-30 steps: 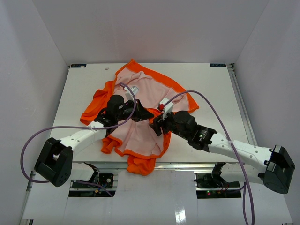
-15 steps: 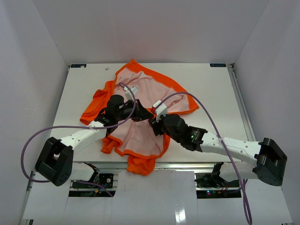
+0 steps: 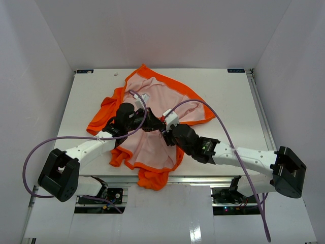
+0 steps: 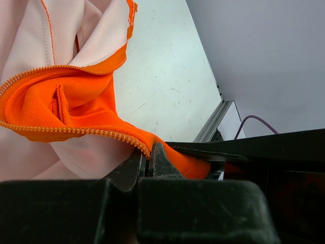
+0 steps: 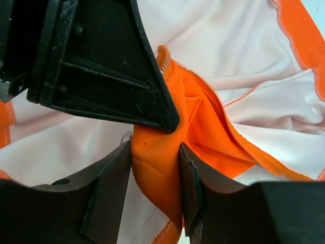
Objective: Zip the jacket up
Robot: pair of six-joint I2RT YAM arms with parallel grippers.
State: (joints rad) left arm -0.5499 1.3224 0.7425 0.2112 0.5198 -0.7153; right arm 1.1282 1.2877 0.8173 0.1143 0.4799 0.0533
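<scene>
The orange jacket (image 3: 162, 94) lies open on the table, pale pink lining up. My left gripper (image 3: 154, 125) is over its middle and, in the left wrist view, is shut (image 4: 148, 158) on the zipper-toothed edge of the jacket (image 4: 76, 107). My right gripper (image 3: 165, 134) is right next to it. In the right wrist view it is open (image 5: 155, 165), with a fingertip on each side of a raised orange fold (image 5: 152, 173) just below the left gripper's black finger (image 5: 101, 61). The zipper pull is not visible.
White table (image 3: 233, 91) with walls on three sides and a metal rail along the right edge (image 3: 260, 112). Purple cables (image 3: 223, 114) arc over both arms. The jacket's hem hangs over the near edge (image 3: 152, 179).
My right arm has swung left and forward, bringing its gripper up against the left gripper and around the orange fold. The left arm and jacket have hardly moved.
</scene>
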